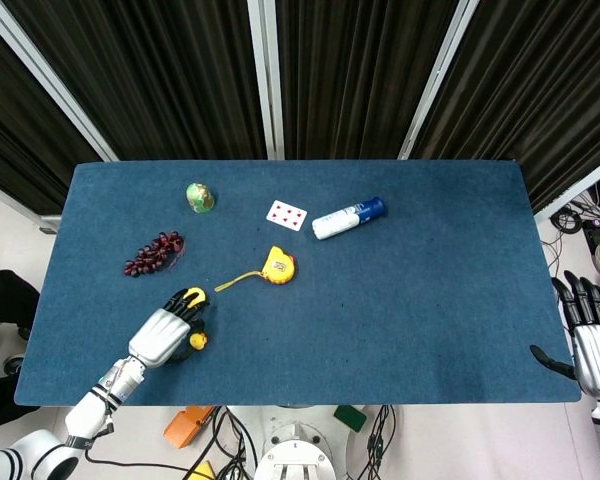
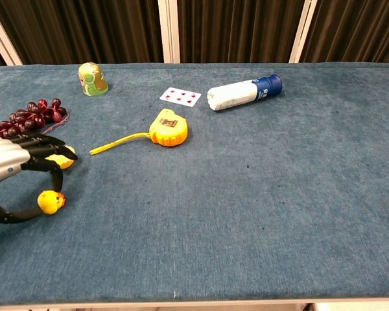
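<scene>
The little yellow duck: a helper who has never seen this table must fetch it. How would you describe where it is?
Go to the blue table's near left corner, where the left hand hovers. The little yellow duck sits between its thumb and fingers. Unlike the yellow half shell under the fingertips, it is rounded, with a dark orange-red patch.

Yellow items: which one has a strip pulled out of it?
The tape measure mid-table; its yellow tape trails out toward the left hand. The duck and half-shell have none.
</scene>
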Robot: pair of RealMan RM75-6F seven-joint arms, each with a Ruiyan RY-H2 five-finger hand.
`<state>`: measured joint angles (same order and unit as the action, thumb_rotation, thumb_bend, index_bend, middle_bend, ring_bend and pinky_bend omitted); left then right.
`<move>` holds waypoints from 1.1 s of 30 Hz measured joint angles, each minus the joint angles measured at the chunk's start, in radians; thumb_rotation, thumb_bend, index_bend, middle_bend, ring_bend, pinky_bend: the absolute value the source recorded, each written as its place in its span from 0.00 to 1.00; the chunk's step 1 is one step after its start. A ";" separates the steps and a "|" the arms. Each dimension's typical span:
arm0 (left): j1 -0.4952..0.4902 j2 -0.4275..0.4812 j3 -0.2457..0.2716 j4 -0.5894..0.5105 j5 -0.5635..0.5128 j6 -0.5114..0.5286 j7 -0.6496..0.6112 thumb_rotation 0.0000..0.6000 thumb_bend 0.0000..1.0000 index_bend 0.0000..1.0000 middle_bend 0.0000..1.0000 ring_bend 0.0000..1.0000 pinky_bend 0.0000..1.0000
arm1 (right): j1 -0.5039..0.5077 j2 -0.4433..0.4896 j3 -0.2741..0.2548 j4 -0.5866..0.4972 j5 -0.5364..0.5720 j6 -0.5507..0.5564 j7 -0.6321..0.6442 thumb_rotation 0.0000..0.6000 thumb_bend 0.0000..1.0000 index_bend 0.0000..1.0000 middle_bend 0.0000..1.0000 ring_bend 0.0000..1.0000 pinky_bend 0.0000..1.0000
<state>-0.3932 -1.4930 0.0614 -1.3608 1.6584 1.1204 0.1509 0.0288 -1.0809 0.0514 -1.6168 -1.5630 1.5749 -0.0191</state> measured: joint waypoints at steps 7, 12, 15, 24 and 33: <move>-0.004 0.001 -0.012 0.005 0.005 0.047 -0.032 1.00 0.41 0.52 0.13 0.00 0.00 | -0.002 -0.001 0.001 -0.001 -0.005 0.006 -0.001 1.00 0.22 0.00 0.05 0.00 0.13; -0.022 0.016 -0.056 -0.012 -0.023 0.057 -0.042 1.00 0.41 0.52 0.13 0.00 0.00 | -0.002 -0.001 0.003 -0.003 -0.005 0.006 -0.003 1.00 0.22 0.00 0.05 0.00 0.13; -0.043 0.018 -0.090 -0.018 -0.070 0.031 -0.039 1.00 0.40 0.52 0.13 0.00 0.00 | 0.001 -0.002 0.003 -0.002 -0.006 0.002 -0.004 1.00 0.22 0.00 0.05 0.00 0.13; -0.117 -0.001 -0.164 -0.014 -0.220 -0.093 0.042 1.00 0.39 0.52 0.13 0.00 0.00 | -0.002 -0.007 0.003 0.006 -0.001 -0.001 0.002 1.00 0.22 0.00 0.05 0.00 0.13; -0.115 0.006 -0.155 -0.009 -0.261 -0.085 0.078 1.00 0.39 0.52 0.13 0.00 0.00 | -0.001 -0.011 0.006 0.017 0.005 -0.007 0.013 1.00 0.22 0.00 0.05 0.00 0.13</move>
<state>-0.5086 -1.4871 -0.0932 -1.3694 1.3976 1.0356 0.2291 0.0282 -1.0923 0.0570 -1.5995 -1.5575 1.5681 -0.0061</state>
